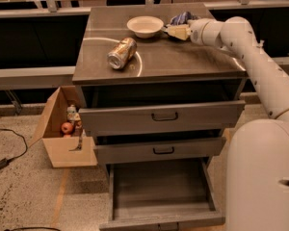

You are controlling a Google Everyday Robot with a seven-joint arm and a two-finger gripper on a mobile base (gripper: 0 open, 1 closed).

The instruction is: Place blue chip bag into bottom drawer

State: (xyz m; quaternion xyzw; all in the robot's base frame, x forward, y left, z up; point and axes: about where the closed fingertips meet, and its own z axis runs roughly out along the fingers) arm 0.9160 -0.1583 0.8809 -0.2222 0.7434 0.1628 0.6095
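Camera view | pincer (176,32) low over table (183,59), far side; how open, cannot tell | blue chip bag (182,18) just behind pincer, contact unclear | white bowl (144,26) just ahead of it | bottom drawer (159,189) open, well below | bag likely light, crinkly, slippery foil, crushable: pinch a crumpled fold gently.

White arm (253,61) extended, tool (176,32) far forward, horizontal

Over the cabinet top (183,57), the gripper (176,32) has a bowl (145,26) just left and the blue chip bag (181,18) just behind; far below, the bottom drawer (159,191) lies open.
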